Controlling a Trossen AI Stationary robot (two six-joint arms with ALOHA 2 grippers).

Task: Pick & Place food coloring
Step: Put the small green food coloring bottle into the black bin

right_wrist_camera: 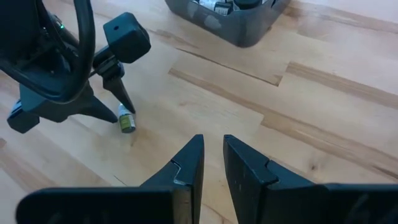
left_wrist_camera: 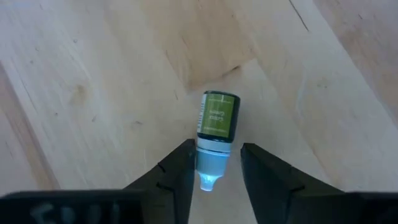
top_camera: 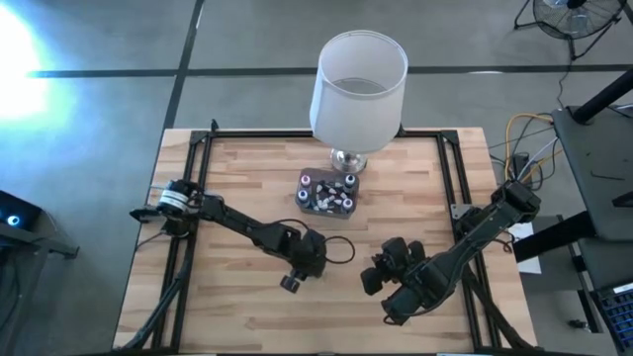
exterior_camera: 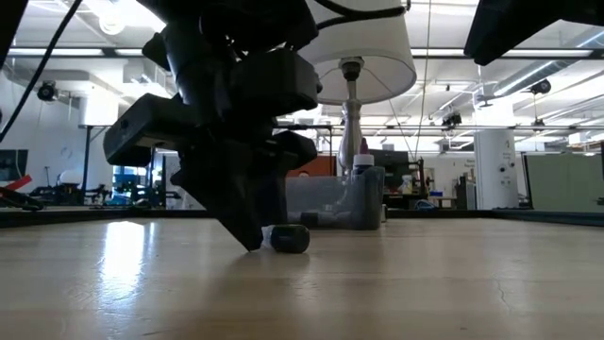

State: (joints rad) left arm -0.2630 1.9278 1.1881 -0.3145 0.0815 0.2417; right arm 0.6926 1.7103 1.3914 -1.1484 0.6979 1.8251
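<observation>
Left hand (left_wrist_camera: 214,163) straddles bottle (left_wrist_camera: 216,130), tip hidden.

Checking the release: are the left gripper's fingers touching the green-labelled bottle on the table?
Cannot tell. In the left wrist view the green-labelled bottle lies with its white tip between the left gripper fingers, but no clear gap or contact shows.

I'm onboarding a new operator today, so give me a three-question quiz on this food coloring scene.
1. True or false: the green-labelled bottle lies on its side on the table.
2. Which gripper is at that bottle? A. left gripper B. right gripper
3. Where are the other bottles?

Key:
1. True; its white tip sits between the fingers.
2. A; the right one waits apart.
3. In the clear tub in front of the lamp.
</observation>
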